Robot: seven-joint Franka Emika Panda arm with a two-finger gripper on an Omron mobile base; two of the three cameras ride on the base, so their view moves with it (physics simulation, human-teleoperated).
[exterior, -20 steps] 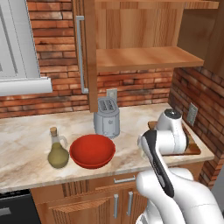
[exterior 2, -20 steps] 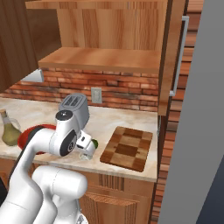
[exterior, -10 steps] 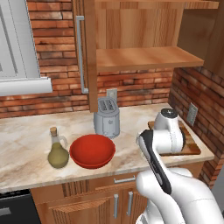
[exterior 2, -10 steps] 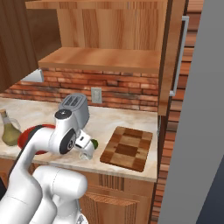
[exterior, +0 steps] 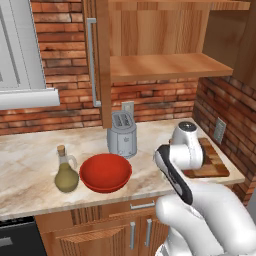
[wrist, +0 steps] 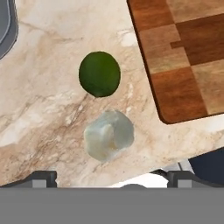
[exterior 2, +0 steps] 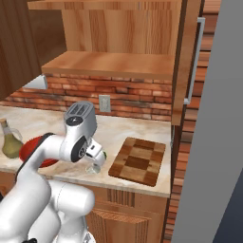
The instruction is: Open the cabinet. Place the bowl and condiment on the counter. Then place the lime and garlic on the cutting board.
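Cabinet: the wooden wall cabinet (exterior: 165, 65) stands open, its door (exterior: 100, 60) swung out with the long silver bar handle (exterior: 91, 62) on it; the shelves that can be seen are bare.
Bowl: the red bowl (exterior: 106, 172) sits on the marble counter (exterior: 30, 160), just in front of the silver toaster (exterior: 122, 134).
Condiment: the olive-green bottle (exterior: 66, 170) with its cork stands upright on the counter, just beside the bowl on its left as the left base view shows it.
Lime: the dark green lime (wrist: 99, 74) lies on the counter near the cutting board's edge but not on it; in the right base view a sliver of it peeks out beside the hand.
Garlic: the pale garlic bulb (wrist: 108, 135) lies on the counter just beside the lime, close to a corner of the board and off it.
Cutting board: the checkered wooden cutting board (exterior 2: 138, 160) lies flat on the counter near the side wall, nothing on it.
Gripper: the gripper (exterior 2: 94, 166) hangs low over the counter above the garlic and lime; in the hand view only the dark finger tips (wrist: 41, 177) show at the bottom corners, set wide apart, so the jaws look spread, holding nothing, though the view is poor.
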